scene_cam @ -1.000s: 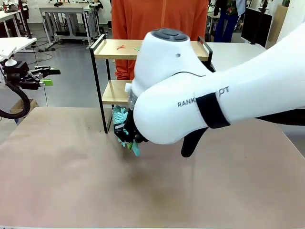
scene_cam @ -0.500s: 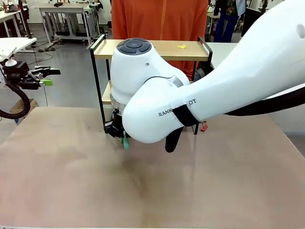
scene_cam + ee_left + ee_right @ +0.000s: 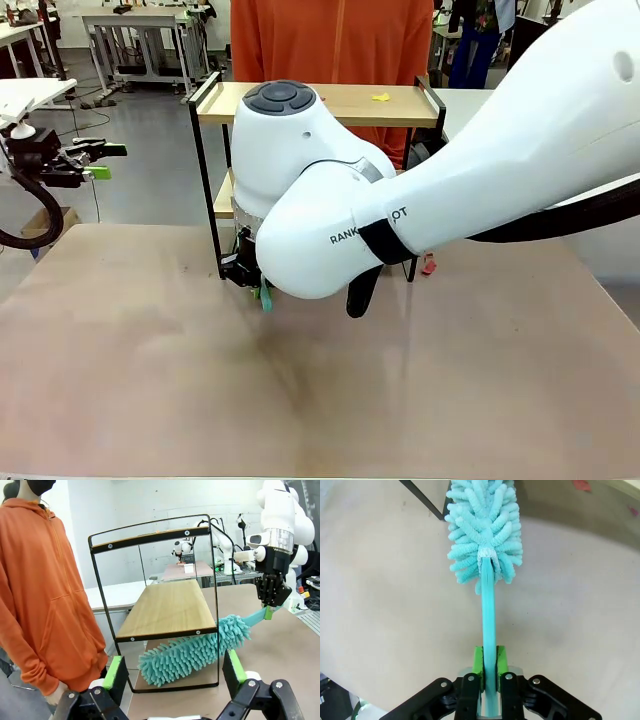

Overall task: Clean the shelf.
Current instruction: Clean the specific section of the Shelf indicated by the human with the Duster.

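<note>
Grips the thin handle of a fluffy teal microfibre duster point(image 3: 192, 652) with the right end effector point(image 3: 489, 661), green pads clamped tight on it. Holds the duster head beneath the lower board of the small two-tier wood-and-black-metal shelf point(image 3: 335, 104), between its legs. Finds that shelf standing at the far middle of the tan table point(image 3: 150, 380), just before a person in an orange hoodie point(image 3: 45, 590). Holds the left end effector point(image 3: 174, 671) off at the left side, fingers apart, clasping nothing.
</note>
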